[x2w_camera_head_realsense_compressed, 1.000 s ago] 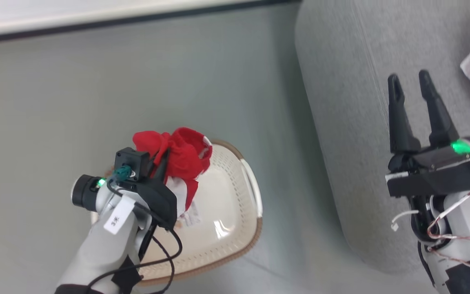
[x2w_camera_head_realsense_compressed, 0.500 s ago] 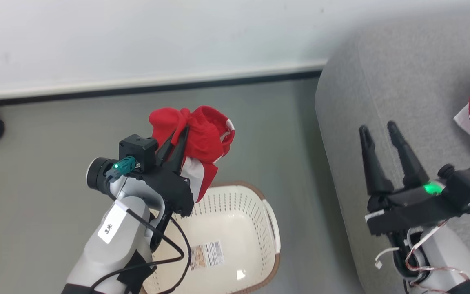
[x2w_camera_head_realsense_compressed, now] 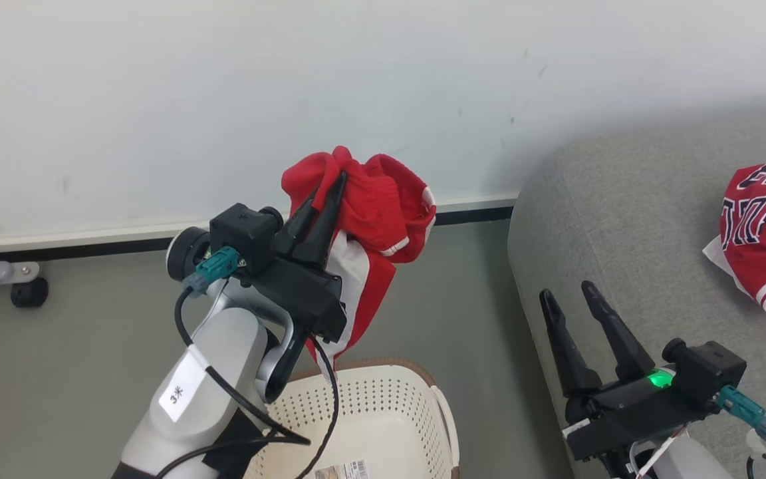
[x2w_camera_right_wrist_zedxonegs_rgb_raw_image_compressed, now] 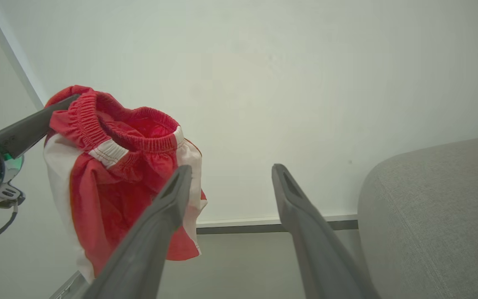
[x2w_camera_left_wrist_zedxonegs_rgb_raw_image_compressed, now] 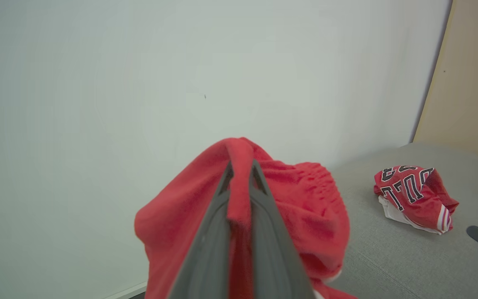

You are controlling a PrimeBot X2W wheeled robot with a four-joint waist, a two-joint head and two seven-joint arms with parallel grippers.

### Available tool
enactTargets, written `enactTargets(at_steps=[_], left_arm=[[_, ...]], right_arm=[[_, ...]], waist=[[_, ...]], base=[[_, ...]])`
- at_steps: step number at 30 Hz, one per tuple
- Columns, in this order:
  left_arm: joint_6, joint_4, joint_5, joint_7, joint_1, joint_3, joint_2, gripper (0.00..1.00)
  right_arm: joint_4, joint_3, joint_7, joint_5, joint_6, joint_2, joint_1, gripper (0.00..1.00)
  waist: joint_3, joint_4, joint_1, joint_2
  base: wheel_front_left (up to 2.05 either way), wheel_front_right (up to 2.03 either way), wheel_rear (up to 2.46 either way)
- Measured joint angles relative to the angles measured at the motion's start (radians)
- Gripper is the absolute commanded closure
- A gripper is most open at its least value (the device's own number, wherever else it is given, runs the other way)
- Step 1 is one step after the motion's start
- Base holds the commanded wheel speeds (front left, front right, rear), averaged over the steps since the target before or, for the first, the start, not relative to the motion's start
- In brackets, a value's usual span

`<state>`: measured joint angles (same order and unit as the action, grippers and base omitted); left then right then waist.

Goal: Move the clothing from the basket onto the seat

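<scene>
- The red garment (x2w_camera_head_realsense_compressed: 370, 219) hangs in the air, bunched at its elastic waistband. In the head view its white-sided tail dangles just above the far rim of the basket (x2w_camera_head_realsense_compressed: 383, 364), well to the left of the seat (x2w_camera_head_realsense_compressed: 622, 219).
- My left fingers (x2w_camera_head_realsense_compressed: 325, 211) are pressed together on a fold of that waistband, and the left wrist view shows cloth squeezed up between them.
- A jersey (x2w_camera_head_realsense_compressed: 762, 233) with navy lettering already lies crumpled on the seat, farther in from its rounded edge.
- My right fingers (x2w_camera_head_realsense_compressed: 612, 332) stand spread with nothing between them, over the seat's near edge.
- I judge the step in hand to be the carry. I'd swing the load rightward, keeping the hanging tail high enough to pass over the seat's edge rather than drag against it.
- I'd let go only once my right fingers have hold of the garment. On the rounded edge, soft fabric could slide to the floor (x2w_camera_head_realsense_compressed: 456, 299).
- The right fingers are there to take the garment, so I'd bring it to them.
</scene>
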<state>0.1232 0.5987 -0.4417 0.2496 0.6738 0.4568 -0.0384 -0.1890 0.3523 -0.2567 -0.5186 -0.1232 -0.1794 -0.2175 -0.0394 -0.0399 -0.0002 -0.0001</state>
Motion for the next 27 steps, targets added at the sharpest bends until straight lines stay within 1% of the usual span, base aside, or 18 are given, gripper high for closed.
enactTargets(at_steps=[7,16,21,27], left_arm=[[0.0,-0.056,0.0,-0.001,-0.025,0.012,0.0,1.0],[-0.006,-0.109,0.0,-0.03,-0.027,0.027,0.0,1.0],[-0.01,-0.131,0.0,-0.052,-0.027,0.04,0.0,1.0],[-0.014,-0.151,-0.001,-0.074,-0.027,0.064,-0.001,1.0]], right_arm=[[0.017,0.039,0.0,0.0,0.0,0.0,0.01,0.0],[0.036,0.206,0.018,-0.029,0.0,-0.005,-0.008,0.0],[0.039,0.286,0.028,-0.046,0.0,-0.004,-0.053,0.0],[0.001,0.371,0.047,-0.065,0.0,0.02,-0.148,0.0]], waist=[[0.02,-0.009,0.0001,0.0],[0.015,-0.005,0.0001,0.0001],[0.006,0.003,0.0002,0.0002],[-0.008,0.016,0.0002,0.0001]], base=[[0.0,0.0,0.0],[0.0,0.0,0.0],[0.0,0.0,0.0],[0.0,0.0,0.0]])
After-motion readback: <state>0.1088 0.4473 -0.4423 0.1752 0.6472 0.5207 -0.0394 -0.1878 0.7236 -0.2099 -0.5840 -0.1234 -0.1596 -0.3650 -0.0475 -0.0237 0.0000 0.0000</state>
